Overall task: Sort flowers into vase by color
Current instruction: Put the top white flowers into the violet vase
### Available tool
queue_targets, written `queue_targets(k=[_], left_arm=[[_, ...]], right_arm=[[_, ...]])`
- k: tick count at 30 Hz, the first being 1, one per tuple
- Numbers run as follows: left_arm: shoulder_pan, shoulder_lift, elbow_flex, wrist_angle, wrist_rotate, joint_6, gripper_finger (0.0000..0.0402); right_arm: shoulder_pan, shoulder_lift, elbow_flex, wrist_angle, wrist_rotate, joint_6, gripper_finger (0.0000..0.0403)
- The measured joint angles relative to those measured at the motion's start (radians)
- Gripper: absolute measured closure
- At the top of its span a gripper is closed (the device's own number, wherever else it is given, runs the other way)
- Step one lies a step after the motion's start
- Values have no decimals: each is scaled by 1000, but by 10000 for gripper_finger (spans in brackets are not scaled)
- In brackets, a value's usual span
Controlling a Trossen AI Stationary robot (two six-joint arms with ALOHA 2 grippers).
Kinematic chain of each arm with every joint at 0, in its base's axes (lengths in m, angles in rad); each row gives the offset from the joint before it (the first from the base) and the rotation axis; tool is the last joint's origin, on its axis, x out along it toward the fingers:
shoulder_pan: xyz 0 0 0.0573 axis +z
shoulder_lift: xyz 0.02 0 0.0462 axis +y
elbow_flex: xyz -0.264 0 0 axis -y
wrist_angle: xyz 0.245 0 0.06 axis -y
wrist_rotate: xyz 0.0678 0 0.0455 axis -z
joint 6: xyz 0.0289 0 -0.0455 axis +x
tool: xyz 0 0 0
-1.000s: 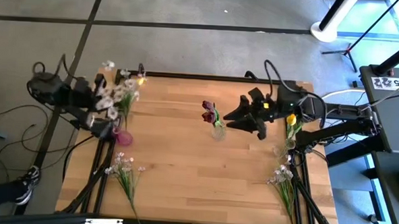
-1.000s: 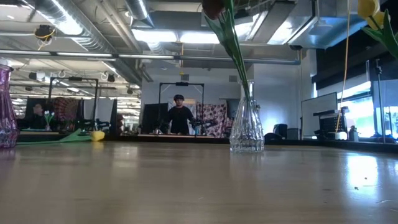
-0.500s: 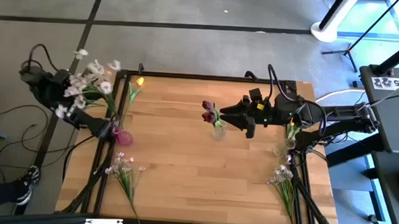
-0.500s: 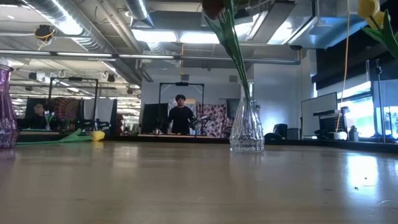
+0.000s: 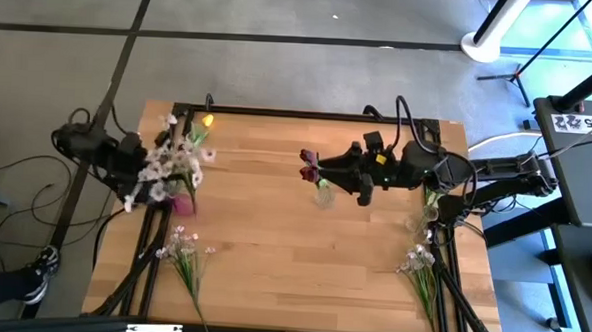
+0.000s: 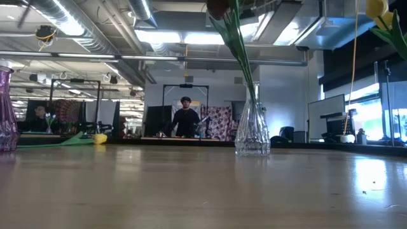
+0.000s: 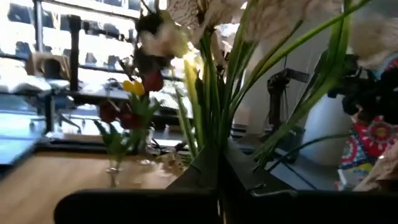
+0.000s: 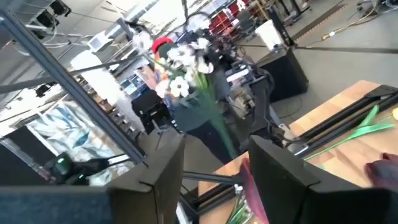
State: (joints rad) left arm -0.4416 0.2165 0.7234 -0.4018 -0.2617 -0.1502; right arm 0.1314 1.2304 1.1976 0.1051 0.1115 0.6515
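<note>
My left gripper (image 5: 144, 171) (image 7: 219, 163) is shut on a bunch of white-pink blossom sprigs (image 5: 169, 163) above the pink vase (image 5: 183, 204) (image 6: 6, 111) near the table's left edge. My right gripper (image 5: 328, 173) (image 8: 214, 167) is open, level with and just right of the dark red tulips (image 5: 309, 166) that stand in the clear vase (image 5: 324, 194) (image 6: 252, 131) mid-table. It touches nothing. A yellow tulip (image 5: 206, 121) (image 6: 98, 138) lies flat at the far left corner. Another yellow tulip (image 6: 376, 7) stands in a vase (image 5: 421, 223) at the right edge, partly under the right arm. My left gripper pinches the green stems (image 7: 214, 134) of the sprigs between its two shut fingers, several stems together. The blossoms (image 7: 193, 11) fan out beyond the fingertips. The bunch is lifted clear of the table; whether the stem ends reach into the pink vase I cannot tell.
Two more white-pink sprigs lie on the table, one near the near left corner (image 5: 184, 251), one near the near right corner (image 5: 419, 264). Black frame rails run along the table's left, right and far edges. A person (image 6: 186, 121) stands in the room beyond the far edge.
My left gripper swung the sprig bunch out past the table's far left corner, then back and nearer, so it now hangs over the pink vase. My right gripper moved toward the table's left and closed in on the clear vase with the dark red tulips.
</note>
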Motion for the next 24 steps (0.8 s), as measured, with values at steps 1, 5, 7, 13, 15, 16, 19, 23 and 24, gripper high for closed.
queue_targets(k=[1,5,7,13,15,16,19,23,24], left_arm=[[0,-18,8,-20,-4,17,401],[1,-71,34,-88,-116,77,401],[1,-90,38,-103,-165,78,401],[1,-121,44,-233,-272,-52,401],[1,-121,46,-270,-194,-103,401],[1,-121,50,-282,-157,-106,401],[1,-120,100,-315,-127,-78,401],[1,-122,200,-446,-128,-35,401],[1,-122,217,-480,-125,-32,401]], right_arm=[[1,0,0,2,-10,11,221],[6,0,0,-2,-43,76,221],[7,0,0,-5,-55,83,221],[6,0,0,-25,-60,81,221],[6,0,0,-48,-60,78,221],[6,0,0,-61,-60,78,221],[6,0,0,-62,-73,78,221],[7,0,0,-57,-93,130,221],[7,0,0,-57,-98,151,221]])
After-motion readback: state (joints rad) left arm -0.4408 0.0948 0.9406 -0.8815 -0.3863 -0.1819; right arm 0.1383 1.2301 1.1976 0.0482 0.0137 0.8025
